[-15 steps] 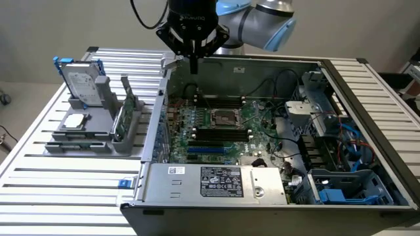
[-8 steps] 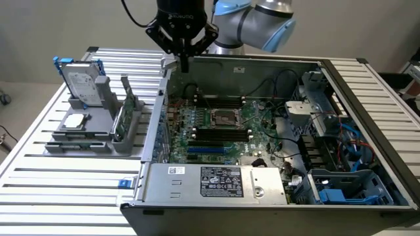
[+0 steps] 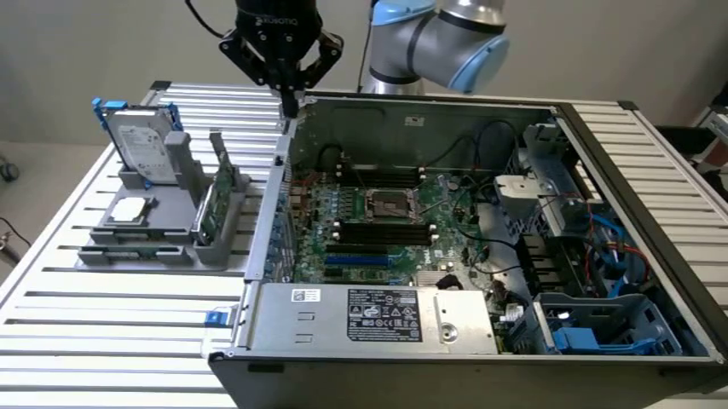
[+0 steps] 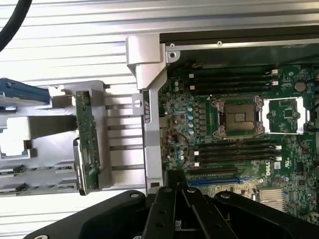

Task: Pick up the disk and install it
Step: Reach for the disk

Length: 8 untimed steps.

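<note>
The disk (image 3: 143, 150) stands upright in a grey holder (image 3: 159, 249), well apart from the pincer (image 3: 291, 100) and lower than it, toward the exterior view's left. Nothing touches the disk. Between it and the pincer, a green circuit card (image 3: 216, 198) stands in the same holder, and a small square chip (image 3: 131, 210) lies in front of the disk. The pincer is closed and empty. It hangs just above the side wall of the open computer case (image 3: 273, 221), with the motherboard (image 3: 387, 213) on its other side.
</note>
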Each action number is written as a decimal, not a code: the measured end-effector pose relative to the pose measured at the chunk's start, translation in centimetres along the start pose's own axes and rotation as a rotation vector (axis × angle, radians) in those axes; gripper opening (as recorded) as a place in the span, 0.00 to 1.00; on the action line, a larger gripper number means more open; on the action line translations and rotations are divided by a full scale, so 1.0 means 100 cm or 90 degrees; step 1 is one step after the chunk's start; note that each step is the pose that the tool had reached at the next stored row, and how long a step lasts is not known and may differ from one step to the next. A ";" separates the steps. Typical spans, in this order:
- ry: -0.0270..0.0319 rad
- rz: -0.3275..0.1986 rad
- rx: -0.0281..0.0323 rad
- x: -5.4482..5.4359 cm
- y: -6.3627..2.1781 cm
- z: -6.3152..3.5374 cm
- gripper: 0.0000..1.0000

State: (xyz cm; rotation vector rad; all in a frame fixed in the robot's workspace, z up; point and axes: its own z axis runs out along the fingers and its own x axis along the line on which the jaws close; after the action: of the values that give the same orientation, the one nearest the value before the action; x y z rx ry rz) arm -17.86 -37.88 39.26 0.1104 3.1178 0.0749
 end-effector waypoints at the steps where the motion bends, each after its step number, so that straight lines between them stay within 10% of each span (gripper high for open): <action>1: 0.0000 0.000 0.0000 0.004 0.0023 0.0001 0.11; 8: 0.0000 0.000 0.0000 0.035 0.0195 0.0009 0.11</action>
State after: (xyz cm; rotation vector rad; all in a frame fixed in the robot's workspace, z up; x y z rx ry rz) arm -21.25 -35.68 39.20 0.1103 3.1177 0.0750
